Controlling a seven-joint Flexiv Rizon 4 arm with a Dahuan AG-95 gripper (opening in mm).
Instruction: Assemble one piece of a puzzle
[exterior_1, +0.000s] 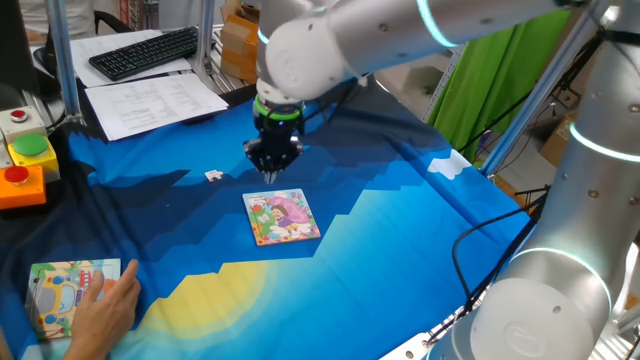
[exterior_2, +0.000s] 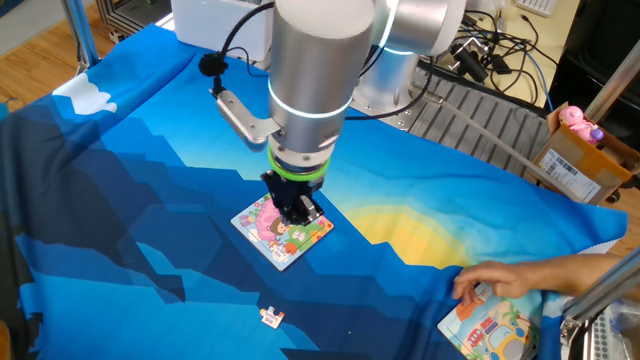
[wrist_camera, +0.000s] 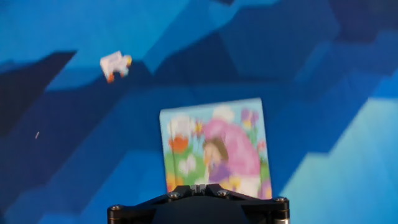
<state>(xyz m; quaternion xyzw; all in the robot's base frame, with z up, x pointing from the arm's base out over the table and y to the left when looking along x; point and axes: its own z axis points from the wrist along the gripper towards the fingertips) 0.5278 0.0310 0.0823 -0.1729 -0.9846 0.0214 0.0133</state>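
The puzzle (exterior_1: 281, 217) is a small square board with a pink-and-green cartoon, lying flat on the blue cloth. It also shows in the other fixed view (exterior_2: 283, 232) and in the hand view (wrist_camera: 214, 146). The piece (exterior_1: 213, 176) is a tiny whitish jigsaw bit lying loose on the cloth, left of the puzzle; it shows in the other fixed view (exterior_2: 271, 317) and in the hand view (wrist_camera: 115, 65). My gripper (exterior_1: 272, 170) hovers some way above the puzzle's middle, also seen in the other fixed view (exterior_2: 296, 212) and the hand view (wrist_camera: 198, 186). Its jaws are together and hold nothing.
A person's hand (exterior_1: 105, 308) rests on a second pale yellow-blue vehicle board (exterior_1: 60, 290) at the table's near left corner. Coloured push buttons (exterior_1: 22, 160), papers (exterior_1: 150, 100) and a keyboard (exterior_1: 145, 50) lie beyond the cloth's edge.
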